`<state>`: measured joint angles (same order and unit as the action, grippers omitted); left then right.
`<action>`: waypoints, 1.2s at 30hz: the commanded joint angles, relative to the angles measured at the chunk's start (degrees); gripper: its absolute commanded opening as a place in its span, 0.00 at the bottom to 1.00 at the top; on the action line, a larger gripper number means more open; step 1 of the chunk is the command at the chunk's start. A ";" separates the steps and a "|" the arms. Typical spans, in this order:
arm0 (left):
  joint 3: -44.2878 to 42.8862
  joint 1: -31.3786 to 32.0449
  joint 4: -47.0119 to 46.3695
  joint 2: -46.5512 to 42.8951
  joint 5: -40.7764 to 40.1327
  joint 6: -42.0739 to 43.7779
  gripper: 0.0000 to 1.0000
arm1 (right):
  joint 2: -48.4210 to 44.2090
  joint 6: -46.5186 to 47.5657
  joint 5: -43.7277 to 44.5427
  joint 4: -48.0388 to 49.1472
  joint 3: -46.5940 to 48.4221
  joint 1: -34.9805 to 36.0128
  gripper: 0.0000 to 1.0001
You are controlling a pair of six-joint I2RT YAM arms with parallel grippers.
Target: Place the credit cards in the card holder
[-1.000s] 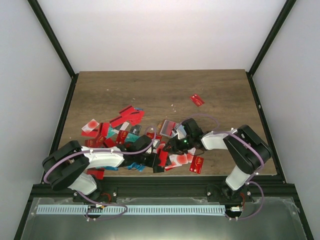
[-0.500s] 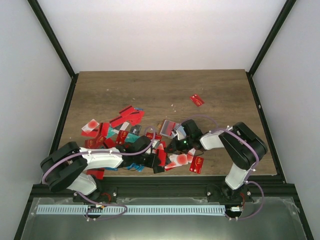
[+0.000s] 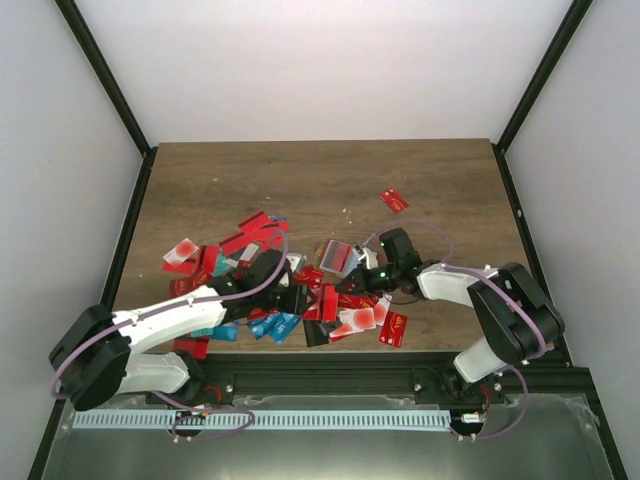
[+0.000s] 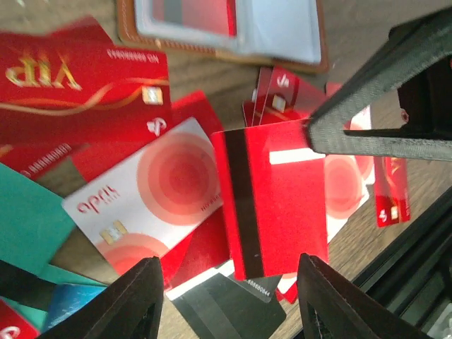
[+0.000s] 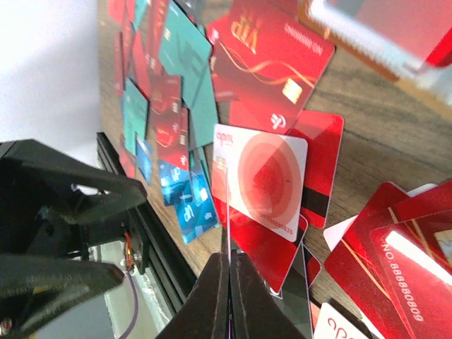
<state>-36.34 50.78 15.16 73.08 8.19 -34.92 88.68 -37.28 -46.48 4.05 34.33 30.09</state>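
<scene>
The credit cards (image 3: 235,262) lie in a loose pile at the table's front centre, mostly red, some teal and blue. The brown card holder (image 3: 338,255) lies open behind the pile; the left wrist view shows its pale blue inside (image 4: 282,28), and it also shows in the right wrist view (image 5: 381,32). My right gripper (image 5: 229,263) is shut on a red card (image 4: 279,205) with a black stripe, held tilted, broad face up, just above the pile (image 3: 328,302). My left gripper (image 4: 229,304) is open and empty, its fingers either side of that card's lower end.
A white card with red circles (image 4: 152,198) and a red VIP card (image 4: 78,92) lie under the held card. One red card (image 3: 394,200) lies apart at the back right. The black front rail (image 3: 320,365) runs close in front of both grippers.
My left gripper has opened, letting go of the red card, and moved up and back. My right gripper has closed on the red card and its arm has straightened.
</scene>
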 commanded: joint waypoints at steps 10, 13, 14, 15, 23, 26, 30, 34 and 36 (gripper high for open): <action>3.62 -14.01 -19.20 -4.16 27.91 5.62 0.54 | -9.16 -0.32 -15.12 2.76 0.60 -9.26 0.01; 4.70 -15.25 -25.01 -3.52 33.54 3.58 0.54 | -10.69 -2.37 -18.09 5.18 0.76 -10.00 0.01; 4.94 -15.42 -26.68 -3.21 35.41 2.90 0.54 | -11.06 -2.93 -18.86 5.91 0.91 -9.99 0.01; 5.08 -15.57 -28.12 -2.77 36.67 2.20 0.54 | -11.49 -3.50 -19.54 6.55 0.99 -9.98 0.01; 5.14 -15.63 -34.06 -1.25 40.82 -1.16 0.51 | -13.92 -7.32 -22.77 11.49 1.11 -10.08 0.01; 5.21 -15.63 -34.10 -1.36 40.47 -1.50 0.49 | -14.30 -8.39 -23.39 12.66 1.13 -10.13 0.01; 5.77 -15.61 -35.39 -1.10 40.67 -2.41 0.44 | -14.42 -9.48 -23.97 13.90 1.11 -10.12 0.01; 6.64 -15.63 -38.48 -0.60 41.83 -4.33 0.33 | -14.42 -10.00 -24.28 14.70 1.19 -10.13 0.01; 6.81 -15.62 -39.55 -0.29 42.35 -4.80 0.27 | -14.50 -10.34 -24.37 15.15 1.18 -10.13 0.01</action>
<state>-30.55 35.33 -19.68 71.94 48.36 -38.57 75.40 -46.39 -69.19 16.88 33.98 20.43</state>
